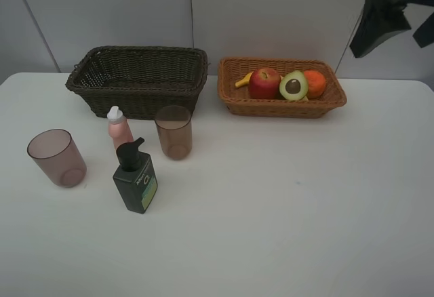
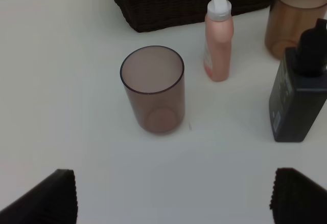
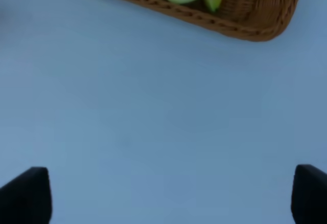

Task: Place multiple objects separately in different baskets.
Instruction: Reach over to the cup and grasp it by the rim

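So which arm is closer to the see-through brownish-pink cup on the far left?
Left. Its jaws hover open just short of the translucent brownish-pink cup. The right arm hangs far across the table, up beside the orange-tan wicker basket.

The dark brown basket (image 1: 139, 99) and orange-tan basket (image 1: 281, 107) are woven.

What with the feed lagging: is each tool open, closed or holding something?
Left tool: open, holding nothing.
Right tool: open, holding nothing.
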`<state>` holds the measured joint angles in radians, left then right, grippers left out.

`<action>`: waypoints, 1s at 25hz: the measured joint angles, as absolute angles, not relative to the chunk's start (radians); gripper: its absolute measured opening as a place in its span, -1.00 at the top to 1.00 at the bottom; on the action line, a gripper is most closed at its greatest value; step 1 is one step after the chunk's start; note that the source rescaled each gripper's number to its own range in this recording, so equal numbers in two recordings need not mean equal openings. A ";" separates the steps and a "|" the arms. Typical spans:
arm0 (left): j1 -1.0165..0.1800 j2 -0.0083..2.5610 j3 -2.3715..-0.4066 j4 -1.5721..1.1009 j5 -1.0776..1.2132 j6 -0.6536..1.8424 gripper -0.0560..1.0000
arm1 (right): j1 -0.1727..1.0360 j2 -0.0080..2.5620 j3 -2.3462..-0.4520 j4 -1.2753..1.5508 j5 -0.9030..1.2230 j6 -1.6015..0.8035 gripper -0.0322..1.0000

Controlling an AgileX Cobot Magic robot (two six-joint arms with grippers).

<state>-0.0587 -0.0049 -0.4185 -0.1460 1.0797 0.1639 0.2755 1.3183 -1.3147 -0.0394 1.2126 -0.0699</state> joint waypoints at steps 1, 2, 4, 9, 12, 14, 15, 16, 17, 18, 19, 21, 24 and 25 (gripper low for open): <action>-0.059 -0.005 -0.419 -0.146 1.080 0.164 -1.00 | 0.275 1.284 -1.283 -0.039 1.213 -0.070 -1.00; -0.059 -0.005 -0.419 -0.146 1.080 0.164 -1.00 | 0.277 1.255 -1.243 -0.039 1.214 -0.069 -1.00; -0.059 -0.005 -0.419 -0.146 1.080 0.164 -1.00 | 0.277 1.179 -1.162 -0.039 1.216 -0.068 -1.00; -0.059 -0.005 -0.419 -0.146 1.080 0.164 -1.00 | 0.277 0.987 -0.994 -0.039 1.217 -0.067 -1.00; -0.059 -0.005 -0.419 -0.146 1.080 0.164 -1.00 | 0.277 0.857 -0.908 -0.039 1.218 -0.067 -1.00; -0.059 -0.005 -0.419 -0.146 1.080 0.164 -1.00 | 0.277 0.780 -0.856 -0.039 1.218 -0.067 -1.00; -0.059 -0.005 -0.419 -0.146 1.080 0.164 -1.00 | 0.277 0.739 -0.835 -0.039 1.218 -0.067 -1.00; -0.059 -0.005 -0.419 -0.146 1.080 0.164 -1.00 | 0.277 0.704 -0.812 -0.039 1.219 -0.067 -1.00; -0.059 -0.005 -0.419 -0.146 1.080 0.164 -1.00 | 0.277 0.664 -0.789 -0.039 1.219 -0.067 -1.00; -0.059 -0.005 -0.419 -0.146 1.080 0.164 -1.00 | 0.277 0.627 -0.767 -0.039 1.219 -0.067 -1.00; -0.059 -0.005 -0.419 -0.146 1.080 0.164 -1.00 | 0.277 0.592 -0.748 -0.039 1.219 -0.067 -1.00; -0.059 -0.005 -0.419 -0.146 1.080 0.164 -1.00 | 0.277 0.532 -0.704 -0.035 1.220 -0.065 -1.00; -0.059 -0.005 -0.419 -0.146 1.080 0.164 -1.00 | 0.277 0.447 -0.642 -0.014 1.220 -0.037 -1.00; -0.059 -0.005 -0.419 -0.146 1.080 0.164 -1.00 | 0.277 0.420 -0.620 -0.006 1.219 -0.022 -1.00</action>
<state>-0.0587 -0.0049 -0.4185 -0.1460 1.0797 0.1639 0.2765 0.4195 -0.6201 -0.0055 1.2189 -0.0223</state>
